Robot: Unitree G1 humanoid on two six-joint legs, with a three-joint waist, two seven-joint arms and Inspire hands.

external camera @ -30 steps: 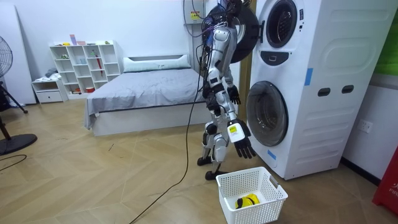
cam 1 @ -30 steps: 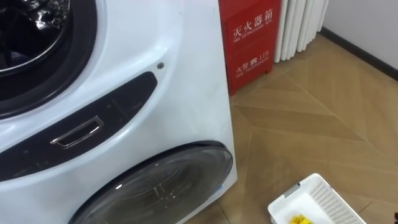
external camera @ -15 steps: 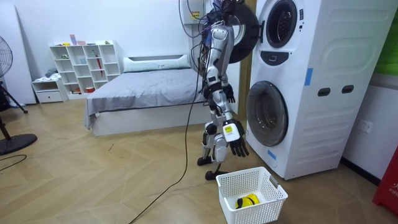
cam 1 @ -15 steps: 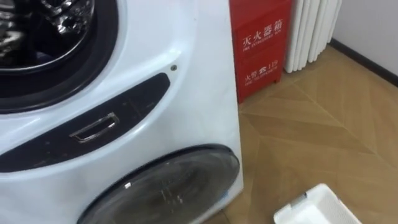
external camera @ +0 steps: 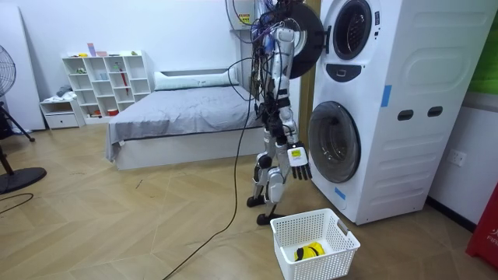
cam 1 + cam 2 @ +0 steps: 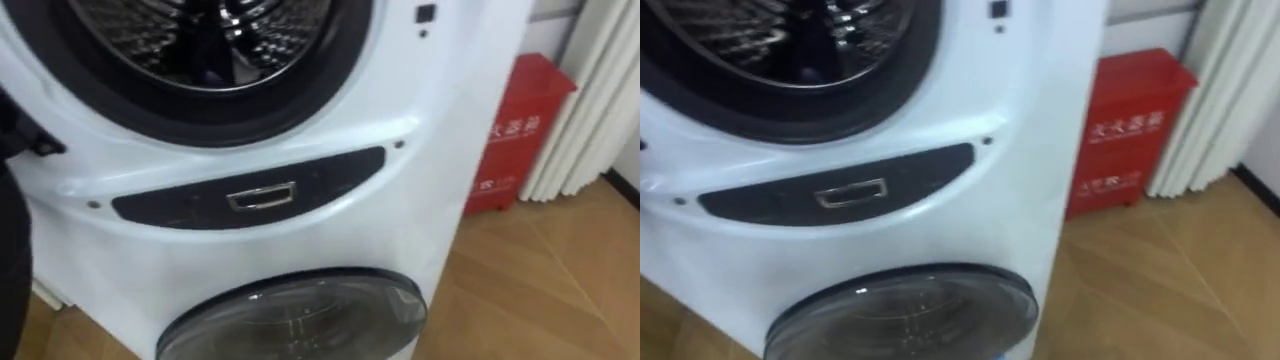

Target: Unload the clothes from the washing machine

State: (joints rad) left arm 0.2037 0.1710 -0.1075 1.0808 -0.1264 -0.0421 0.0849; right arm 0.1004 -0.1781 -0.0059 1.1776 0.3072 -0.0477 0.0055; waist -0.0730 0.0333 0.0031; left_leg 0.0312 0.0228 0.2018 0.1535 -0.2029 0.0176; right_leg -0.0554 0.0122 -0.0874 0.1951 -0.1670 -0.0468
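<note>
The red cabinet (image 6: 520,100) bears white characters, blurred but readable.

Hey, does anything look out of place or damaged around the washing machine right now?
Nothing stands out. The upper door is open, the lower door is shut, and the white basket sits upright on the floor with a yellow item in it. No spill or damage is visible.

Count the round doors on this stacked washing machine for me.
2. The upper door is swung open on the robot's left, baring the drum. The lower door, below the dark control panel, is shut.
</note>
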